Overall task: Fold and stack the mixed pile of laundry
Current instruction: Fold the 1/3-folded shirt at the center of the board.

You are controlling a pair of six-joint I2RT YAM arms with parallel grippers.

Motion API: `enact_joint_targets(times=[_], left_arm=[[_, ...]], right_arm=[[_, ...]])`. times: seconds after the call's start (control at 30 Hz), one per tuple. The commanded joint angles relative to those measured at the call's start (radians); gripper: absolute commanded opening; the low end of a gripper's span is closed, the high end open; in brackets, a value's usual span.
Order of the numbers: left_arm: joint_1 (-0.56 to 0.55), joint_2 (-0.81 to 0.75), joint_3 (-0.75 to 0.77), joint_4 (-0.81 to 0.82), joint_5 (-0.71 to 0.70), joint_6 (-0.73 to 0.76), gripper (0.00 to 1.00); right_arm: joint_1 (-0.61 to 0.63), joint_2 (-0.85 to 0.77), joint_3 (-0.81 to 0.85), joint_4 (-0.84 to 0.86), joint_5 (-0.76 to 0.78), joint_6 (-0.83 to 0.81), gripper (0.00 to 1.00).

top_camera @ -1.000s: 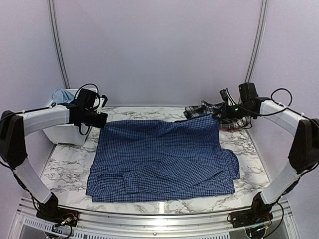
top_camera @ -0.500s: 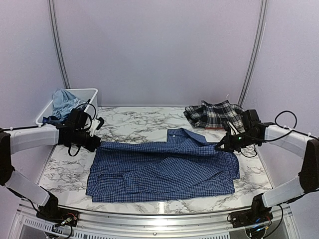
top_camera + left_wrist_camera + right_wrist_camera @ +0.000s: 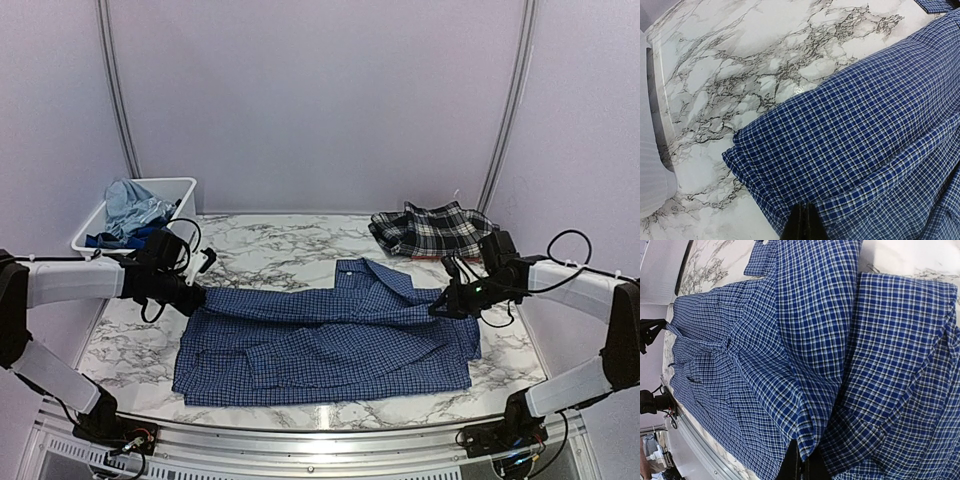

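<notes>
The navy check shirt (image 3: 330,335) is lying across the middle of the tabletop (image 3: 270,255). Its body is spread toward the near edge, with the collar (image 3: 372,272) sitting at the far side.

The left gripper (image 3: 192,297) is pinching the shirt's far-left folded edge. In the left wrist view the gripper (image 3: 802,217) is showing its dark fingers pressed together on the cloth. The right gripper (image 3: 440,305) is pinching the far-right edge. In the right wrist view that gripper (image 3: 799,460) is clamping a hanging fold.

A plaid piece (image 3: 430,230) is lying crumpled at the far right corner, just behind the right gripper. It is near the shirt but seemingly not touching it, though the gap is hard to read.

A white bin (image 3: 95,225) is standing at the far left beside the tabletop, with the left arm crossing in front of its near side. It is holding a bunched light blue T-shirt (image 3: 130,203) and a darker blue garment (image 3: 103,240) low at the rim.

The shirt is thin woven cloth in a small navy-and-white check. It is wrinkling in long ridges, and a sleeve (image 3: 300,352) is lying flat across the near half. The tabletop is glossy white with grey marble veining. The bin is stiff, rectangular plastic. The plaid piece is a soft black-and-white weave with larger squares.
</notes>
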State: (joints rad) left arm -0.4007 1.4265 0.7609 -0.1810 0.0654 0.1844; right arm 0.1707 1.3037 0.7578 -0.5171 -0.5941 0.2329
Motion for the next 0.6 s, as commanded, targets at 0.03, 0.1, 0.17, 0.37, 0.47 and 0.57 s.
enact_joint_targets(times=[0.03,0.1,0.17,0.37,0.47,0.57], left_arm=[[-0.001,-0.003,-0.017,0.025,-0.024,0.017,0.03],[-0.003,0.012,-0.013,0.025,-0.024,0.011,0.04],[-0.006,0.031,-0.007,0.025,-0.032,0.01,0.04],[-0.009,0.061,0.003,0.031,-0.029,0.019,0.04],[-0.009,0.067,0.01,0.029,-0.029,0.03,0.05],[-0.008,0.076,0.023,0.028,-0.022,0.031,0.05]], right_arm=[[0.013,0.016,-0.023,0.017,0.013,-0.006,0.0],[0.014,0.04,-0.021,0.029,0.031,0.003,0.0],[0.014,0.066,-0.009,0.046,0.039,0.014,0.0],[-0.007,0.159,0.089,0.048,0.056,0.008,0.0],[-0.007,0.219,0.198,-0.013,0.062,-0.032,0.0],[-0.009,0.285,0.295,-0.069,0.067,-0.072,0.0]])
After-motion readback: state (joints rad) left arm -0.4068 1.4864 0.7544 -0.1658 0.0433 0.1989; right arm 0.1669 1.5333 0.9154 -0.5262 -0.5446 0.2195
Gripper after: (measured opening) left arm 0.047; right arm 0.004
